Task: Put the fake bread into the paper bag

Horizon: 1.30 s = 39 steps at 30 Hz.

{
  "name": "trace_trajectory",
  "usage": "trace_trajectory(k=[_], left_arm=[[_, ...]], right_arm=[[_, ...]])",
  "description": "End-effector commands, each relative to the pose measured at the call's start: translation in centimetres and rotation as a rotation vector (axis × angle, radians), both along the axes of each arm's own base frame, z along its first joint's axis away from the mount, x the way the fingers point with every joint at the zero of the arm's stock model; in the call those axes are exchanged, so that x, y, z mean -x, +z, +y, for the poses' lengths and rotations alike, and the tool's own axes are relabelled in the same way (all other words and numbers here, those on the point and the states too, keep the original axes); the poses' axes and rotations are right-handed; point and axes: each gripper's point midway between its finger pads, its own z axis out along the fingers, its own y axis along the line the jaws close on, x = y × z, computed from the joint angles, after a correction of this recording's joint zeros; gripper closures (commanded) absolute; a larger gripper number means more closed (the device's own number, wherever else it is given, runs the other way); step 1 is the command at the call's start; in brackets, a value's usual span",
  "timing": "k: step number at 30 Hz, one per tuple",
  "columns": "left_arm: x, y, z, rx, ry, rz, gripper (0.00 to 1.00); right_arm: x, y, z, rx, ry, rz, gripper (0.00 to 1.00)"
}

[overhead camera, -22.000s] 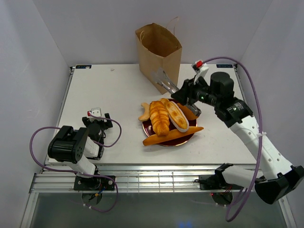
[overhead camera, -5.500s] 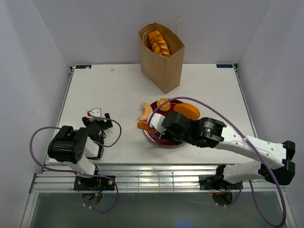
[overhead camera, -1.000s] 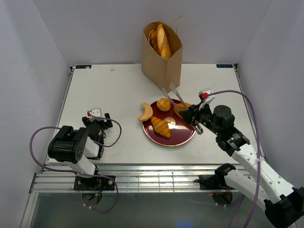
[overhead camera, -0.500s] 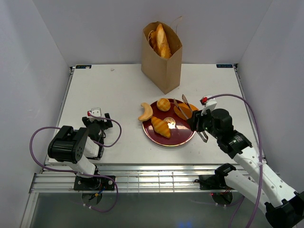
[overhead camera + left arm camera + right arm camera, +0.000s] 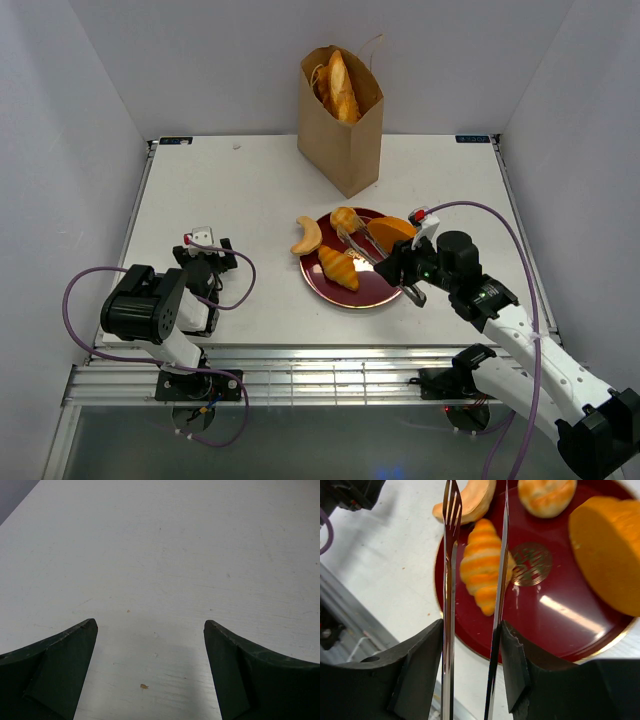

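The tall brown paper bag (image 5: 340, 140) stands at the back of the table with fake bread (image 5: 338, 85) sticking out of its top. A striped croissant (image 5: 338, 267) (image 5: 482, 572), a round bun (image 5: 345, 218) (image 5: 546, 495) and an orange loaf (image 5: 393, 232) (image 5: 607, 550) lie on the dark red plate (image 5: 375, 290) (image 5: 560, 625). Another croissant (image 5: 307, 236) (image 5: 470, 502) lies just off the plate's left rim. My right gripper (image 5: 400, 270) (image 5: 472, 625) holds metal tongs (image 5: 451, 555), whose spread blades hang over the striped croissant. My left gripper (image 5: 205, 250) (image 5: 150, 625) is open over bare table.
White walls close in the table on three sides. The left arm is folded at the near left corner with its purple cable looped beside it. The table's metal front rail runs below the plate.
My right arm has swung the tongs down and toward the front of the table, from pointing toward the bag to hanging over the plate and the striped croissant. The left arm has not moved.
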Motion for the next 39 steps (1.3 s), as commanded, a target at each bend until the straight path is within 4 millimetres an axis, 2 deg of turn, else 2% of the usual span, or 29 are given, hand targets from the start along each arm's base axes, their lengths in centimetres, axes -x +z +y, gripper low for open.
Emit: trace_trajectory(k=[1, 11, 18, 22, 28, 34, 38, 39], left_arm=[[-0.9, 3.1, -0.3, 0.029, -0.009, -0.124, 0.02], [-1.0, 3.2, -0.2, 0.029, -0.007, -0.125, 0.02], [-0.9, 3.1, -0.3, 0.029, -0.009, -0.124, 0.02], [-1.0, 3.2, -0.3, 0.03, -0.009, -0.127, 0.02], [-1.0, 3.2, -0.3, 0.029, -0.009, -0.125, 0.02], [-1.0, 3.2, -0.3, 0.029, -0.009, -0.125, 0.02], [-0.9, 3.2, -0.3, 0.029, -0.009, -0.125, 0.02], [-0.9, 3.2, -0.2, 0.029, -0.006, -0.127, 0.02]], right_arm=[[0.6, 1.3, 2.9, -0.171, 0.092, 0.044, 0.47], [-1.0, 0.3, 5.3, -0.312, 0.075, 0.135, 0.47], [-2.4, -0.6, 6.3, -0.314, 0.069, 0.175, 0.47], [-3.3, -2.0, 6.5, -0.29, 0.047, 0.215, 0.47], [-3.6, -3.4, 7.4, -0.296, 0.066, 0.258, 0.47], [-3.7, -3.4, 8.4, -0.331, 0.106, 0.28, 0.48], [-3.9, -4.0, 8.5, -0.327, 0.1, 0.303, 0.52], [-3.8, -4.0, 8.6, -0.328, 0.1, 0.307, 0.57]])
